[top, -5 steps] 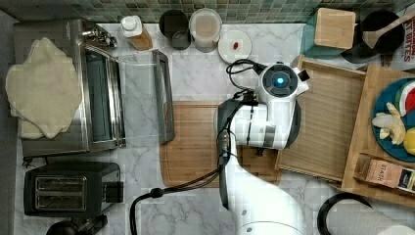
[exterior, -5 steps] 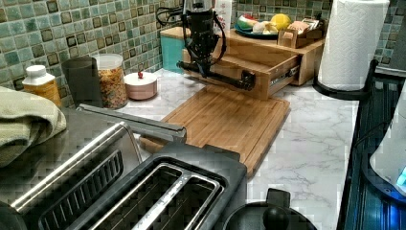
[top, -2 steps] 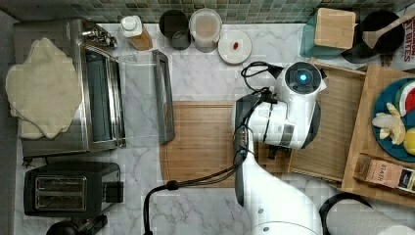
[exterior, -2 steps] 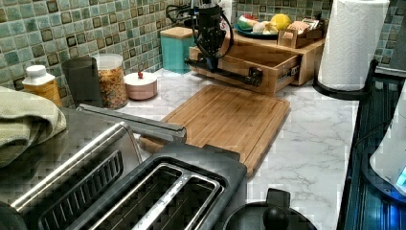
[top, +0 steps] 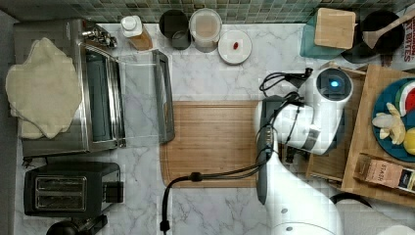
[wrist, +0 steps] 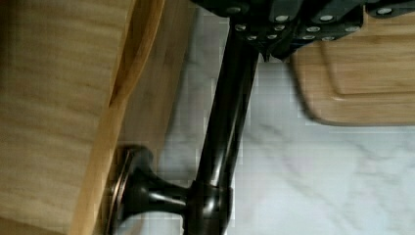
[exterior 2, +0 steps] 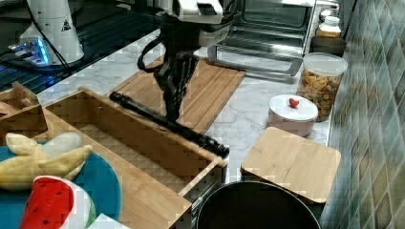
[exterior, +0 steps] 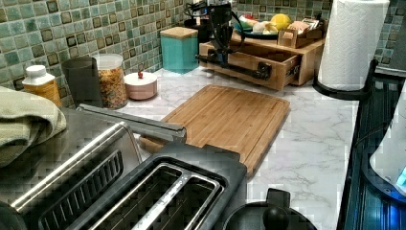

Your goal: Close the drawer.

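Observation:
The drawer (exterior 2: 125,141) is a shallow bamboo tray that sticks out partway from under a wooden shelf (top: 362,147). A black bar handle (exterior 2: 157,120) runs along its front. My gripper (exterior 2: 173,113) comes down from above and is shut on this handle near its middle. In the wrist view the handle (wrist: 226,122) runs up between the fingers (wrist: 288,22), beside the drawer's front wall (wrist: 58,98). In the left view the gripper (exterior: 221,56) stands at the drawer front (exterior: 251,61). From the top view the arm hides most of the drawer (top: 327,166).
A wooden cutting board (top: 210,142) lies just in front of the drawer. A toaster oven (top: 98,93) with its door down and a toaster (top: 63,196) stand on the top view's left. Jars (top: 205,29) line the tiled wall. A paper towel roll (exterior: 352,43) stands beside the shelf.
The arm has moved to the top view's right with the handle, and the drawer has slid further in under the shelf. Less of its bottom shows now.

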Available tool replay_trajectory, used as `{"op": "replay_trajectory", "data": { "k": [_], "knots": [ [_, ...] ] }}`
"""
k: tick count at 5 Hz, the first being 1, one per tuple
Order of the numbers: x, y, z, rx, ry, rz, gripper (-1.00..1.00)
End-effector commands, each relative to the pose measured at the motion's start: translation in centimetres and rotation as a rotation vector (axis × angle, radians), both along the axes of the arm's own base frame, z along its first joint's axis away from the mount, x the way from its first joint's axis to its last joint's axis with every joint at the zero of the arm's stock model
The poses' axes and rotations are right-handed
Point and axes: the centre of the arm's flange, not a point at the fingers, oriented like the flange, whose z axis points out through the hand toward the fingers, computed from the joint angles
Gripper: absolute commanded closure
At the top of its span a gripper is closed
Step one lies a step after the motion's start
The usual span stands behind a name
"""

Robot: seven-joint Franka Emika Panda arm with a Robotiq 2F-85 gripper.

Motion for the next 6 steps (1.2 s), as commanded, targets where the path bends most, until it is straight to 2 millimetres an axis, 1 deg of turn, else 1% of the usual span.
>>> {"op": "replay_trajectory", "data": {
  "k": [1, 2, 6],
  "knots": [
    [-8.9, -27.0, 8.5, -0.214, -0.091, -0.378, 1.0],
    [-10.3, -27.2, 9.0, -0.258, -0.085, -0.455, 1.0],
    [-10.3, -27.2, 9.0, -0.258, -0.085, -0.455, 1.0]
  ]
}}
